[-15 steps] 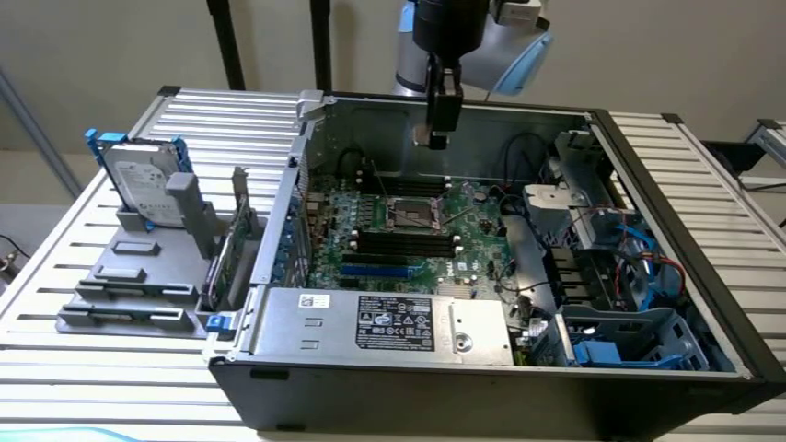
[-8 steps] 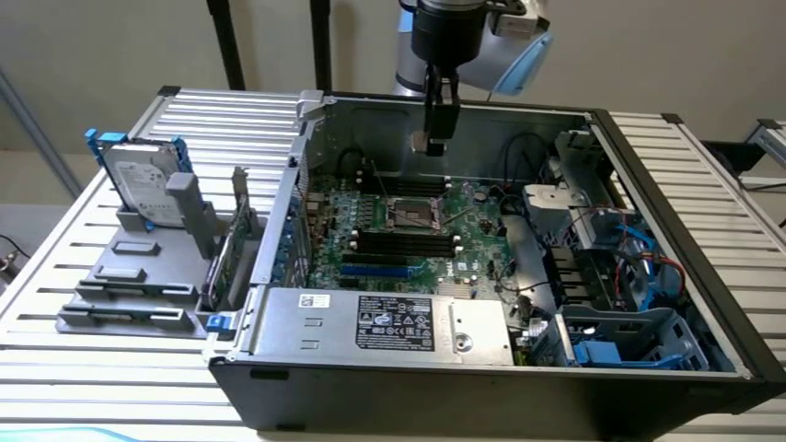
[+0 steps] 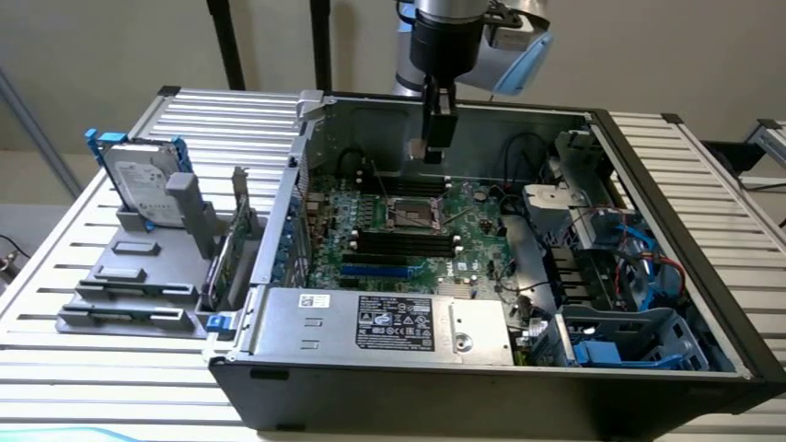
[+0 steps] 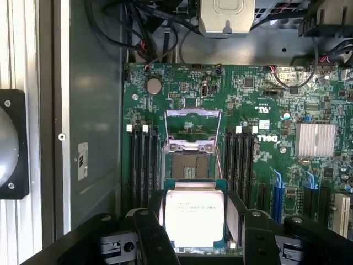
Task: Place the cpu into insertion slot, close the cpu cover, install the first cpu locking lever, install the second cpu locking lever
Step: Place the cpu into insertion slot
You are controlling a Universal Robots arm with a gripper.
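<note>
Hanging straight down into the open pc case (image 3: 491, 401), the arm (image 3: 440, 37) is held upright, w/ the gripper (image 3: 433, 147) poised above the socket (image 4: 187, 165) and clear of the board. From the wrist camera the chip (image 4: 194, 216) is seen pinched flat betw. the two dark fingers (image 4: 150, 229), pale face up, gripped by opposite edges. It is held in the air near the socket, not yet seated. The cover (image 4: 193, 124) is flipped up and open, hinged at the socket's edge away from the chip. Memory slots (image 4: 142, 165) are ranged on both sides of the socket.
</note>
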